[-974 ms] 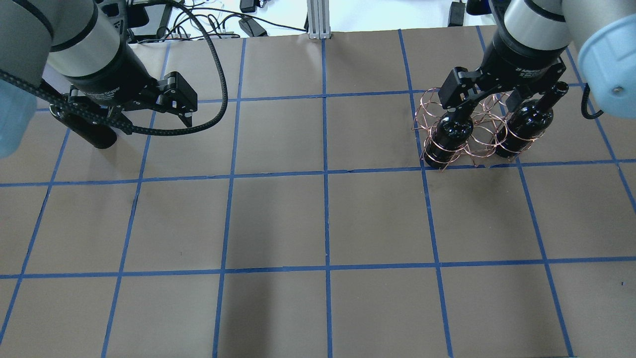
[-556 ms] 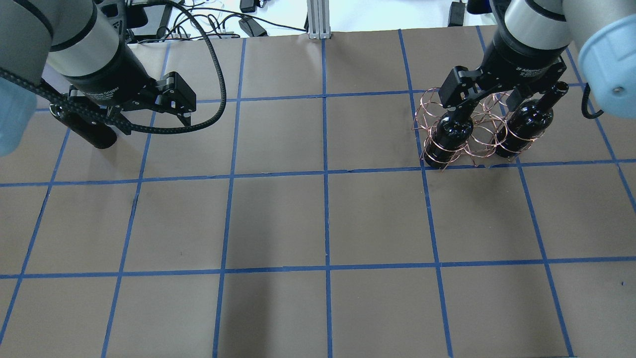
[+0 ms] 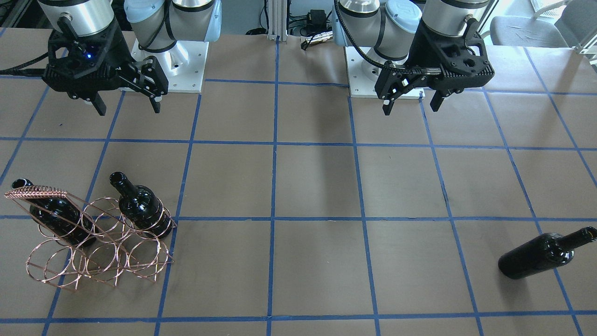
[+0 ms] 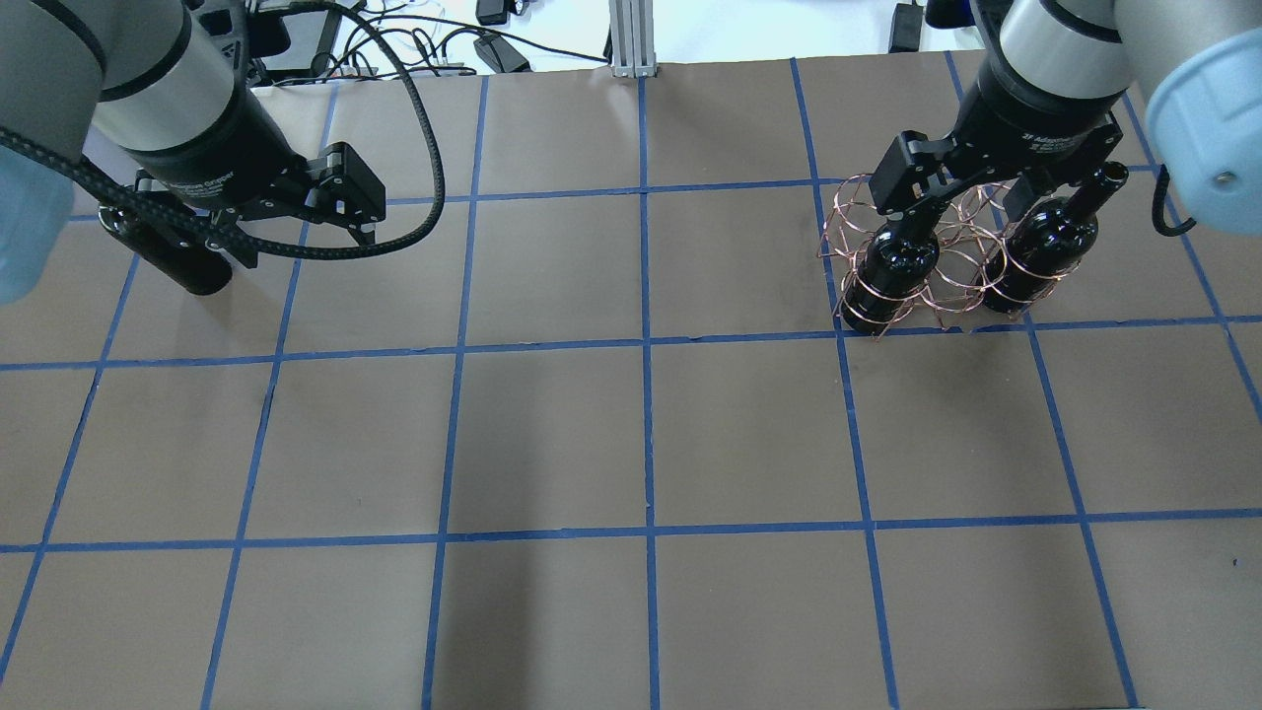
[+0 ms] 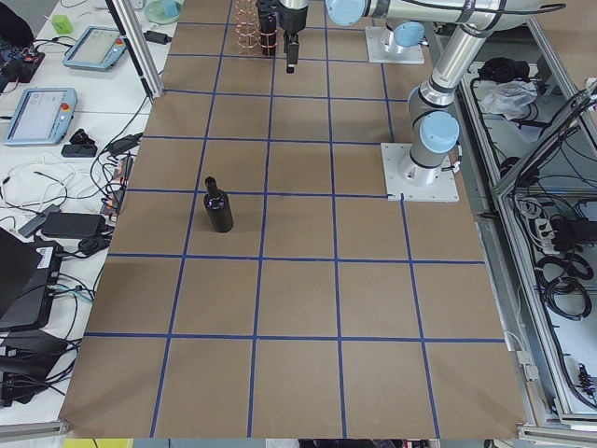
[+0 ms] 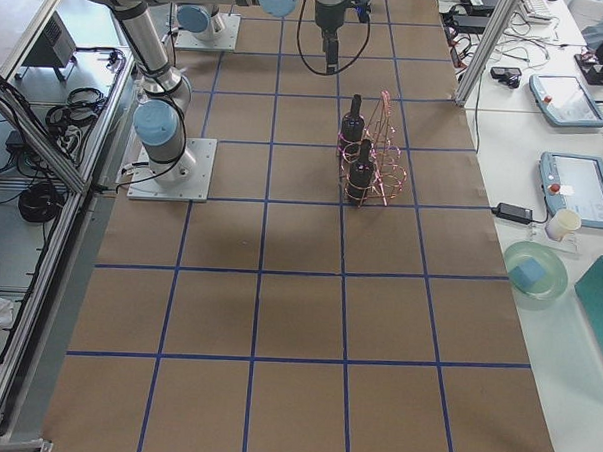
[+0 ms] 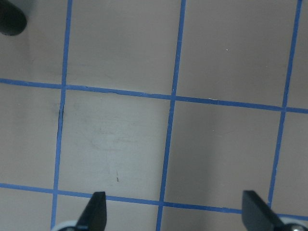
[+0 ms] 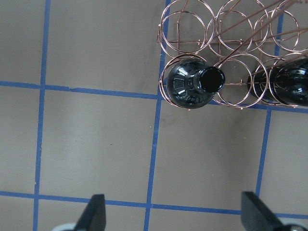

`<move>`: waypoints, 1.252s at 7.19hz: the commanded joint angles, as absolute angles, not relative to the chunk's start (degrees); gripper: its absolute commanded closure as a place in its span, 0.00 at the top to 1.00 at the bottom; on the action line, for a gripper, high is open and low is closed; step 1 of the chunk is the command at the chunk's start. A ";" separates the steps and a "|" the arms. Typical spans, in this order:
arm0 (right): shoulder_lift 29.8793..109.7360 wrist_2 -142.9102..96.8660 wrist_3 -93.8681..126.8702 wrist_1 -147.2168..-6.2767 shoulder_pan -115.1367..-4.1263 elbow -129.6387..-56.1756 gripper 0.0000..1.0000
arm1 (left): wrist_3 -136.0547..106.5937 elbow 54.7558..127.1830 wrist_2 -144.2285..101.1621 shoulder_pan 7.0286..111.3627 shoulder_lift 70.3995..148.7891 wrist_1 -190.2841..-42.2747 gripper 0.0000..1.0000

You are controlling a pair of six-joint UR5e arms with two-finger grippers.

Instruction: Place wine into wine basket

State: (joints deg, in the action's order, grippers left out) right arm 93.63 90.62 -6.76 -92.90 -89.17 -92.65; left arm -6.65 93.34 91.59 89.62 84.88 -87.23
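The wine basket (image 3: pixel 39 191), a rose-copper wire rack, stands at the table's far right in the overhead view (image 4: pixel 942 261). Two black bottles stand in its end rings (image 3: pixel 140 205) (image 3: pixel 56 212); the right wrist view shows them from above (image 8: pixel 197 84) (image 8: pixel 288 84). A third wine bottle (image 3: pixel 536 256) stands alone on the table at the far left, partly hidden behind my left arm in the overhead view (image 4: pixel 173 261). My left gripper (image 3: pixel 411 107) (image 7: pixel 175 214) is open and empty, above the table near that bottle. My right gripper (image 3: pixel 128 108) (image 8: pixel 175 214) is open and empty, above the basket's near side.
The brown table (image 4: pixel 641 444) carries a blue tape grid. A black cable (image 4: pixel 424 187) loops off my left wrist. Cables and an aluminium post (image 4: pixel 631 39) lie beyond the far edge. Side benches hold tablets and a bowl (image 6: pixel 535 268).
My left gripper has drifted slightly to the left. The right gripper, the basket and the bottles have not visibly moved.
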 commanded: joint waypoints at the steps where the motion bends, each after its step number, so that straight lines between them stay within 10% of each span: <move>1: 93.52 90.62 -6.33 -92.73 -88.95 -92.64 0.99 | -6.16 93.34 91.23 87.47 85.43 -87.54 1.00; 9: 93.60 90.70 -2.37 -92.90 -89.03 -92.72 0.99 | 28.34 81.41 88.96 64.70 98.93 -82.30 1.00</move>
